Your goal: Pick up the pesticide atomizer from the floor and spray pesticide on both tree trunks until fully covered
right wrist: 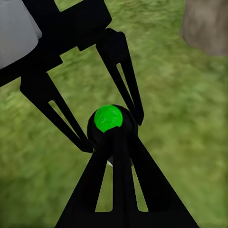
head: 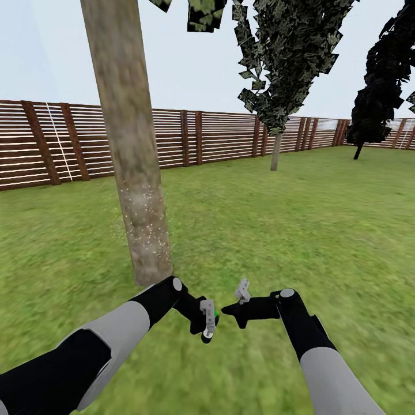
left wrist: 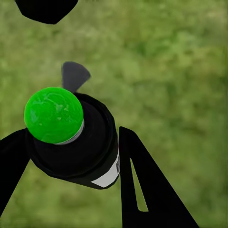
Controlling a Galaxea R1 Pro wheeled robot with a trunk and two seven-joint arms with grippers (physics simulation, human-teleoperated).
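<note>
A thick grey-brown tree trunk rises from the lawn just ahead of my left arm, with fine white specks on its lower part. The base of the trunk also appears in the right wrist view. The pesticide atomizer, a black bottle with a bright green round top, sits between the fingers of my left gripper, which is shut on it. In the head view the atomizer is low over the grass, right of the trunk's base. My right gripper is shut with nothing in it, its tip close to the atomizer.
A brown slatted fence closes the lawn at the back. A dark-leaved tree with a thin trunk stands mid-right, and another dark tree stands far right. Open grass spreads to the right of the trunk.
</note>
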